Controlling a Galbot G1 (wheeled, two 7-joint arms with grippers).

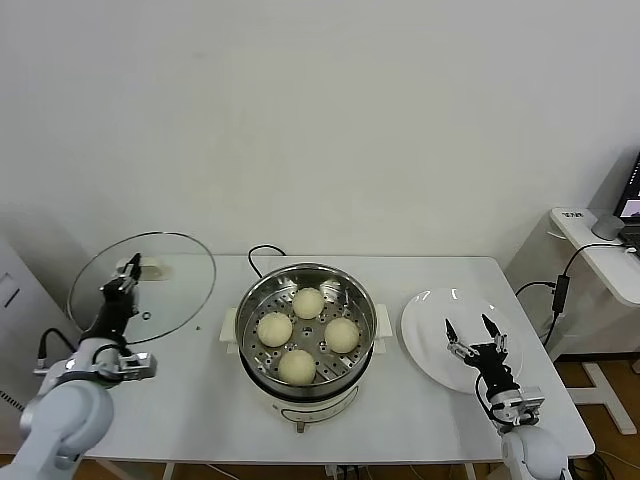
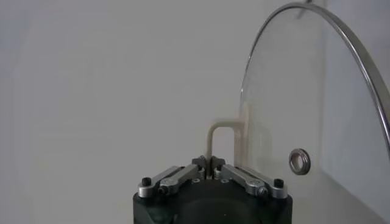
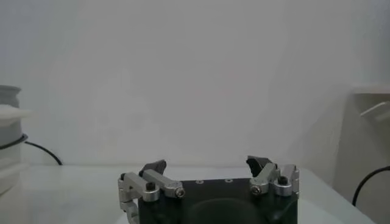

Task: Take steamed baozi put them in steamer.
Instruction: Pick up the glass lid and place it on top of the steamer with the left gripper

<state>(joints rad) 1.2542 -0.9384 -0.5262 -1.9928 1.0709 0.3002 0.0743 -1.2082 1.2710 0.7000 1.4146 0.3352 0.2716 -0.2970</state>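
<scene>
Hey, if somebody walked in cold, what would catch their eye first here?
Probably the steamer at the table's middle, with four baozi in its tray. Next, the glass lid held up on edge at the left, its handle pinched by the left gripper. The right gripper hangs open over a bare white plate.

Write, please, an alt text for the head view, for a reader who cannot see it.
Four round cream-white dough buns sit inside a shiny round steel steamer on a white table. The left hand, shut on its handle, holds a round glass lid upright beside the steamer. The open right hand hovers over a flat white plate.
</scene>
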